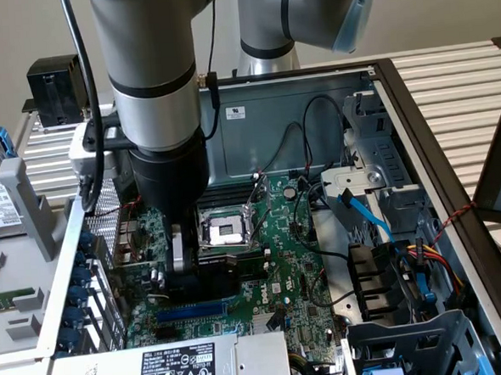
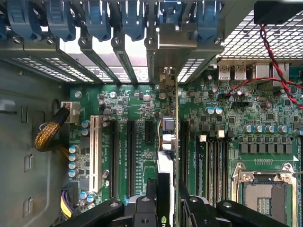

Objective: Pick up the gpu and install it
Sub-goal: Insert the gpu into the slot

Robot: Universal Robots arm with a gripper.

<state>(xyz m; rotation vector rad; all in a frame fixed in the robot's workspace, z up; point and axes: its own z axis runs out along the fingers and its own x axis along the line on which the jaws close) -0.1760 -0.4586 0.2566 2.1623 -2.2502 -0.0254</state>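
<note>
You had the gripper (image 1: 184,272) low inside the open case (image 1: 418,143), just beside the CPU socket (image 1: 222,232) on the exterior view's left of it, close over the green motherboard (image 1: 297,261). Its fingers (image 2: 185,198) were closed on the gpu (image 2: 166,142), one on each face of the card, which stood on edge between them. In the wrist view your card ran from the gripper toward the case's rear wall, parallel to the black expansion slots (image 2: 131,156). It also ran parallel to the memory slots (image 2: 213,161), which lay between it and the socket. Its metal bracket (image 2: 170,45) stood at that rear wall among the blue retaining clips (image 2: 97,16), farther from the socket than the rest of the card. You could not tell from either view whether the card's lower edge was seated in a slot. A white slot (image 2: 93,156) lay beyond the card, on the side away from the socket.
</note>
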